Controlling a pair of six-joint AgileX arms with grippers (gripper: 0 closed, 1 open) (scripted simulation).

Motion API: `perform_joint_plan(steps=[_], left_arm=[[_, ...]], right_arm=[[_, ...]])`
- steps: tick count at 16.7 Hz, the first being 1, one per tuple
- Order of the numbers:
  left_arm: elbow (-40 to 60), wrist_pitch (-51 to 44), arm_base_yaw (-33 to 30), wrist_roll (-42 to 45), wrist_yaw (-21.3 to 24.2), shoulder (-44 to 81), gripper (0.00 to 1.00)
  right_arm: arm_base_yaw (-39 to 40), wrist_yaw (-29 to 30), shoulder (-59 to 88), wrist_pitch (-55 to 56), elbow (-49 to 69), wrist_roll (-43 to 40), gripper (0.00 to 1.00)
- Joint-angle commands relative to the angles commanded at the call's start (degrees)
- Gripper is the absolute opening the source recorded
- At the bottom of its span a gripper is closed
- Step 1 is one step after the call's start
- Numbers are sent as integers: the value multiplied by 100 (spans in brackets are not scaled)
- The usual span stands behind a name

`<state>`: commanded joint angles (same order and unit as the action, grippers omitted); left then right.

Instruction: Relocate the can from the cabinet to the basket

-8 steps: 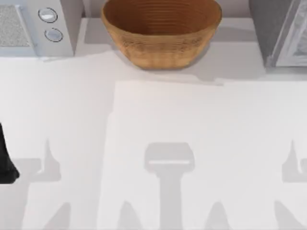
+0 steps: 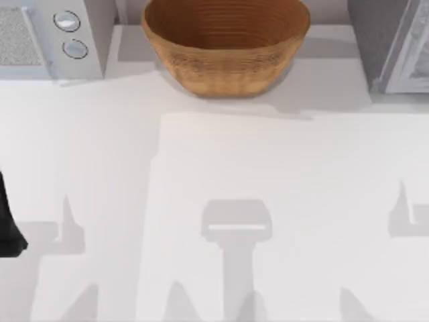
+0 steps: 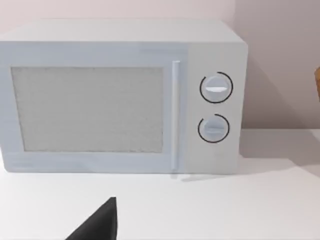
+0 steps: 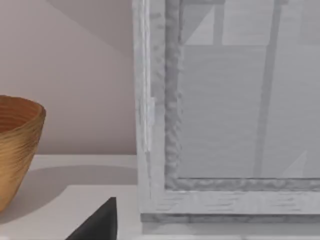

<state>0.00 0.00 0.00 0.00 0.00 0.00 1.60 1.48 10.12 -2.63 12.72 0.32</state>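
basket: top middle, looks empty
cabinet: upper right, door closed
left arm: left edge, can't tell fingers

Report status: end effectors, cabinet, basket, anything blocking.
Left arm parked at table's left edge. Cabinet door shut, close ahead of right wrist camera. Basket back centre, nothing inside. White appliance back left, off the path.
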Motion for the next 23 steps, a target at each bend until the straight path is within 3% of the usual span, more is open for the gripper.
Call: perform_joint_plan(steps=[15,19,23], left_arm=[[0,0,0,0,0,0,100],[0,0,0,0,0,0,100],[0,0,0,0,0,0,100]], right_arm=[[760,852,5709,-1878,7466,24,100],[877,961,6468,-2096,8533,51,100],[897,979,6593,-2128,8708,58,100]])
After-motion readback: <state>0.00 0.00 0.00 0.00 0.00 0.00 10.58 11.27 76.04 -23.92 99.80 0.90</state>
